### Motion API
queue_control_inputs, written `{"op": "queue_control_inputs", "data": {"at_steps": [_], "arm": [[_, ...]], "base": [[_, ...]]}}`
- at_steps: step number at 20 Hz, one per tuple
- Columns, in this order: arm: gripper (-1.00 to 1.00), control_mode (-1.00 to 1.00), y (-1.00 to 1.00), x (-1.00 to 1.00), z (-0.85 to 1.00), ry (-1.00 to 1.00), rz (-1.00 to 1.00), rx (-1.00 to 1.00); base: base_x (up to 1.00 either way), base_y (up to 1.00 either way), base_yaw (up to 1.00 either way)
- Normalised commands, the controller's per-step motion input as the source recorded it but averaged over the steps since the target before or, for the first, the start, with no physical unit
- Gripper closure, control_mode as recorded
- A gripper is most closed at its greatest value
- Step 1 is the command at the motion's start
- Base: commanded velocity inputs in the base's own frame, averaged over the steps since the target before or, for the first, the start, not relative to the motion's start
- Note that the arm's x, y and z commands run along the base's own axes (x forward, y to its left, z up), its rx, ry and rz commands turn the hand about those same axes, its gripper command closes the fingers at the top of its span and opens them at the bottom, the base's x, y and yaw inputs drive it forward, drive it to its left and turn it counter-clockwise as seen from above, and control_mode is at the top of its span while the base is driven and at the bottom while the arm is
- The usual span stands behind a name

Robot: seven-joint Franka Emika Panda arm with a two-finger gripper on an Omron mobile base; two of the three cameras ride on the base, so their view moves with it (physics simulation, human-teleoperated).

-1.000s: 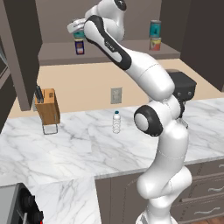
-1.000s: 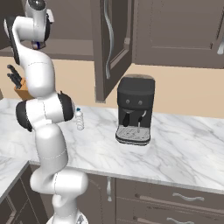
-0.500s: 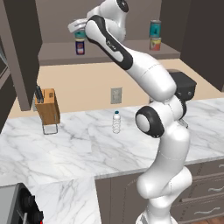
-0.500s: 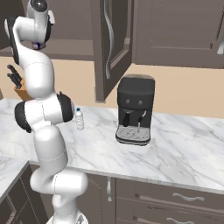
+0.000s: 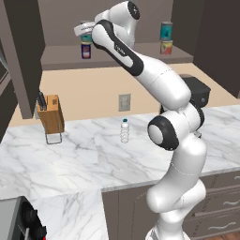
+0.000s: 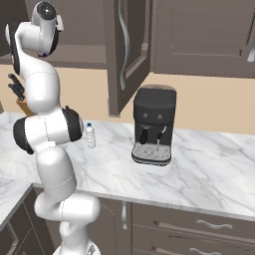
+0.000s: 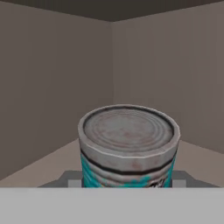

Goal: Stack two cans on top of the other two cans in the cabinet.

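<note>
in the left base view the pincer (image 5: 83, 33) is up at the cabinet (image 5: 117, 51) shelf, clamped on a teal can (image 5: 86, 36) directly above the dark blue can (image 5: 86, 50); whether the two touch i cannot tell. well right of the pincer, the second teal can (image 5: 166, 31) sits on the red-orange can (image 5: 166, 47). the hand view alone shows the held can's silvery top (image 7: 129, 130), upright, with open shelf and bare walls behind. since a second ago, the arm has shifted slightly.
</note>
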Motion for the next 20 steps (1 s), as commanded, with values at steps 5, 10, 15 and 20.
{"op": "queue_control_inputs", "data": {"at_steps": [5,10,15,20], "arm": [[1.0,-1.0,0.17,0.12,-0.24,-0.03,0.0,0.0],[1.0,-1.0,0.11,0.12,-0.17,0.0,0.0,0.0],[1.0,-1.0,0.01,0.05,-0.19,0.01,0.0,0.0],[1.0,-1.0,0.0,0.0,-0.22,0.0,0.0,0.0]], "base": [[0.0,0.0,0.0],[0.0,0.0,0.0],[0.0,0.0,0.0],[0.0,0.0,0.0]]}}
